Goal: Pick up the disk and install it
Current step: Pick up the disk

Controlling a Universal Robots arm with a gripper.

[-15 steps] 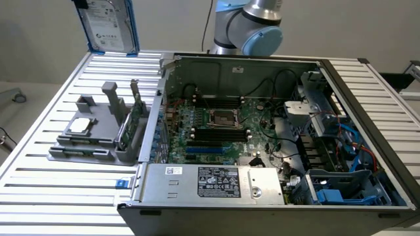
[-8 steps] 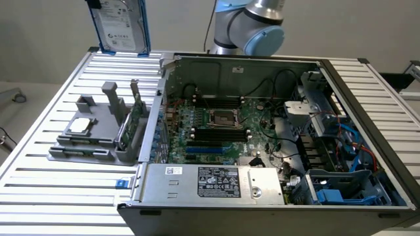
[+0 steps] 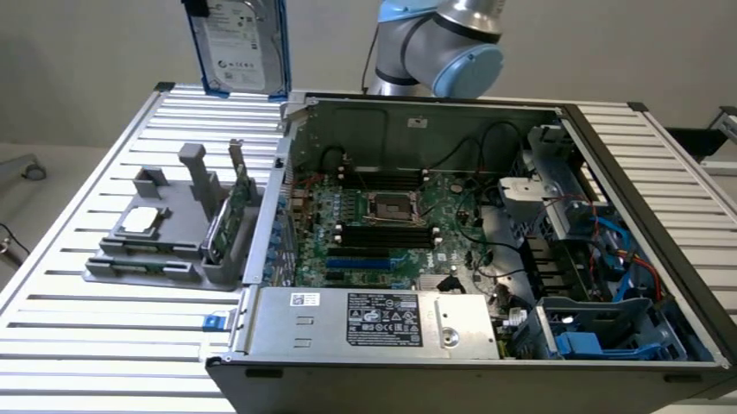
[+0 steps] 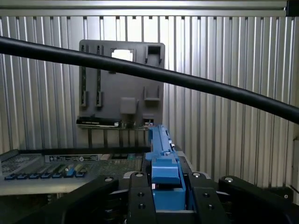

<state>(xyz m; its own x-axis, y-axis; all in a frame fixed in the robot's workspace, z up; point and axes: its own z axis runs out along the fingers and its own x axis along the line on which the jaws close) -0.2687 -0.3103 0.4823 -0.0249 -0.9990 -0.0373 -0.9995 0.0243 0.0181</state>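
Note:
The disk (image 3: 240, 43) is a silver-grey drive with a white label in a blue carrier. It hangs upright in the air above the back corner of the slatted table, on the exterior view's left, beyond the open computer case (image 3: 461, 216). In the wrist view its blue carrier edge (image 4: 163, 158) runs between my black fingers (image 4: 140, 198). My gripper (image 4: 164, 191) is shut on the disk, one finger on each side of it.
A grey holder (image 3: 161, 250) on the table (image 3: 69, 336) carries a small silver chip (image 3: 141, 220) and a green card (image 3: 224, 224). Blue drive bays (image 3: 610, 332) sit at the case's near corner. A black cable (image 4: 140, 70) crosses the wrist view.

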